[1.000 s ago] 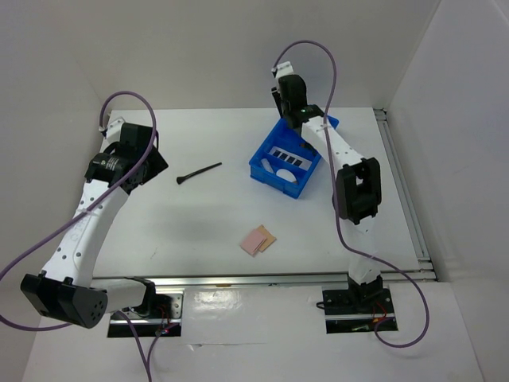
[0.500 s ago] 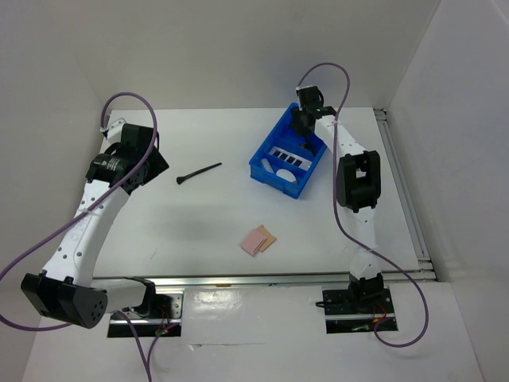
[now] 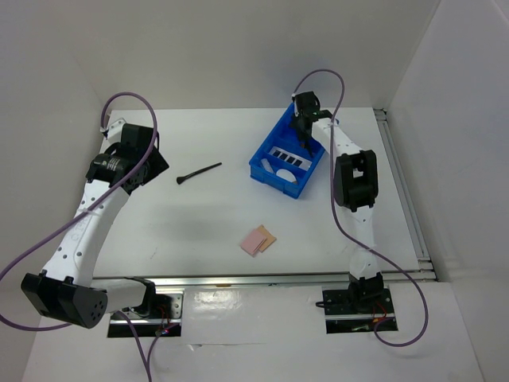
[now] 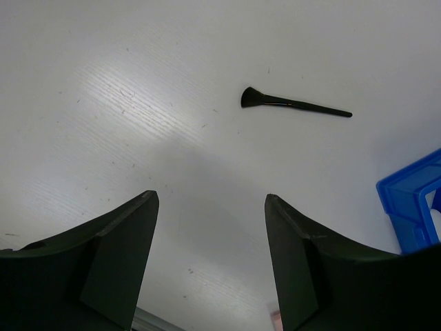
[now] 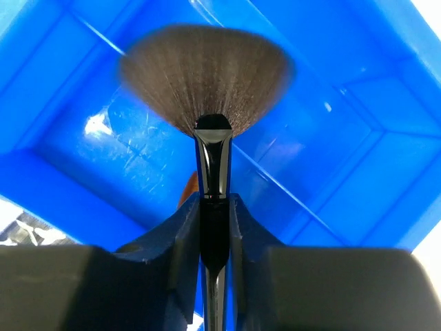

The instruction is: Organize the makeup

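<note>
Above the tray, right gripper (image 5: 214,207): I am reading both fingers as pressed narrowly against a thin black handle, clamping it between them.
Fan brush (image 5: 207,76): it is sitting upright in that grip with its grey-brown bristles spreading wide over a blue compartment; I cannot tell whether the bristles are touching the floor of it.
Blue tray (image 3: 274,177): it is lying at the far right of the table (image 3: 199,231), with the right gripper (image 3: 305,127) reaching down over its far corner.
Left gripper (image 4: 210,198): I am seeing its two dark fingers standing wide apart, holding nothing and hanging over bare table.
Black brush (image 3: 199,172): it is lying flat on the table between the left arm and the tray, apart from both; in the left wrist view this brush (image 4: 293,103) is pointing its bristle end away from the tray.
Palette (image 3: 288,153): it is resting inside the tray, white with dark patches.
White rounded pieces (image 3: 274,169): they are lying in the tray just beside the palette.
Pink and tan pads (image 3: 258,239): they are overlapping on the table, nearer the arm bases and well apart from the tray.
Writing: I am finding the palette's dark patches too small to read.
</note>
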